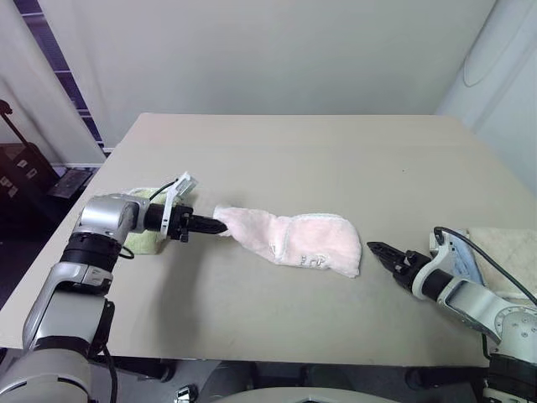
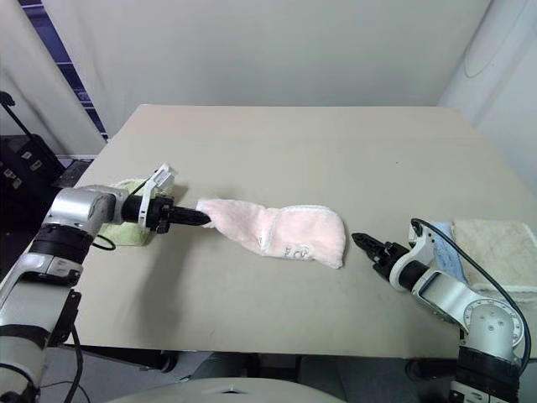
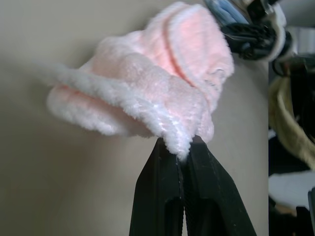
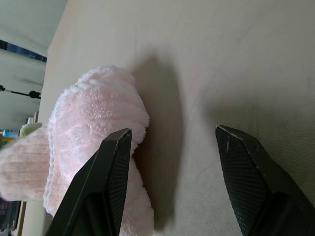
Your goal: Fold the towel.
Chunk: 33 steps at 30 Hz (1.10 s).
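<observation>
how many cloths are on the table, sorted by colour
pink towel: 1
light green towel: 1
beige towel: 1
light blue cloth: 1
total: 4

My arms are silver-grey metal shells with black joint rings. Thin black cables loop along both wrists. My left gripper [image 1: 210,225] and right gripper [image 1: 375,248] each end in two tapered black fingers.
</observation>
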Available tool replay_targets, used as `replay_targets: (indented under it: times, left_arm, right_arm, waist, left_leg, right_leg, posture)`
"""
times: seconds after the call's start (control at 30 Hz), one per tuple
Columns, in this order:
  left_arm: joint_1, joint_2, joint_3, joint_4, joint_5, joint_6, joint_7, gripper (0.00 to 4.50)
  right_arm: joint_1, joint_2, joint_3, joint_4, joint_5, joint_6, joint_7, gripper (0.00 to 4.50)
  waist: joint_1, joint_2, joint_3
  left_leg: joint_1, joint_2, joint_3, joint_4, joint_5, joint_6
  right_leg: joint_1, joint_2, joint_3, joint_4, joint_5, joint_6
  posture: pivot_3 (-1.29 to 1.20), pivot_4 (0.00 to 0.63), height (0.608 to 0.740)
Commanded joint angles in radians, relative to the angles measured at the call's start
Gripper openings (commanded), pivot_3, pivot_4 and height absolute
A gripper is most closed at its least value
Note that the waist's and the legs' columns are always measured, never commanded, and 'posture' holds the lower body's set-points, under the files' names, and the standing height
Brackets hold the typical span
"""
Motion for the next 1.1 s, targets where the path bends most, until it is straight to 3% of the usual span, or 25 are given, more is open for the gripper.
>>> replay_targets:
  times: [0.03, 0.47, 0.67, 0.9, 1.0, 1.1]
  left_arm:
    - [-0.099, -0.030, -0.039, -0.017, 0.025, -0.067, -0.072, 0.00]
    - [-0.306, -0.375, -0.275, 0.303, 0.127, -0.385, -0.142, 0.00]
    - [-0.368, -0.550, -0.221, 0.516, 0.205, -0.515, -0.106, 0.00]
    - [-0.361, -0.641, -0.185, 0.611, 0.278, -0.627, -0.070, 0.00]
    - [-0.360, -0.663, -0.163, 0.627, 0.286, -0.616, -0.087, 0.68]
    - [-0.357, -0.673, -0.144, 0.620, 0.292, -0.619, -0.107, 1.73]
  right_arm:
    - [0.000, 0.002, 0.000, -0.042, 0.004, -0.021, 0.006, 2.82]
    - [0.114, 0.047, -0.008, -0.163, -0.012, -0.106, -0.048, 2.82]
    - [0.189, 0.086, -0.014, -0.209, -0.012, -0.163, -0.076, 2.82]
    - [0.222, 0.103, 0.004, -0.221, -0.025, -0.205, -0.100, 2.82]
    - [0.219, 0.102, 0.013, -0.213, -0.029, -0.214, -0.103, 2.88]
    - [0.210, 0.098, 0.018, -0.203, -0.038, -0.225, -0.105, 2.88]
  waist:
    - [0.001, 0.000, 0.000]
    - [0.005, -0.001, 0.001]
    - [0.023, -0.003, 0.002]
    - [0.029, -0.004, 0.001]
    - [0.028, -0.004, 0.001]
    - [0.028, -0.004, 0.001]
  left_leg:
    - [0.000, 0.000, 0.000, 0.000, 0.000, 0.000]
    - [-0.001, 0.000, 0.000, 0.001, 0.000, 0.001]
    - [-0.001, 0.000, 0.000, 0.003, 0.000, 0.003]
    - [0.000, 0.000, -0.001, 0.004, 0.000, 0.003]
    - [-0.001, 0.000, 0.000, 0.005, 0.000, 0.004]
    - [0.000, 0.000, -0.001, 0.007, 0.000, 0.004]
  right_leg:
    - [0.000, 0.000, 0.000, 0.000, 0.000, 0.000]
    - [0.000, 0.000, -0.001, 0.000, 0.001, 0.005]
    - [0.002, 0.001, -0.002, 0.000, 0.001, 0.006]
    - [0.003, 0.001, -0.002, 0.000, 0.003, 0.009]
    - [0.003, 0.001, -0.002, 0.000, 0.003, 0.010]
    - [0.004, 0.001, -0.002, 0.000, 0.003, 0.010]
  posture:
    - [0.00, 0.000, 0.731]
    - [0.00, 0.000, 0.731]
    - [0.00, 0.000, 0.731]
    - [0.00, 0.000, 0.731]
    - [0.00, 0.000, 0.731]
    - [0.00, 0.000, 0.731]
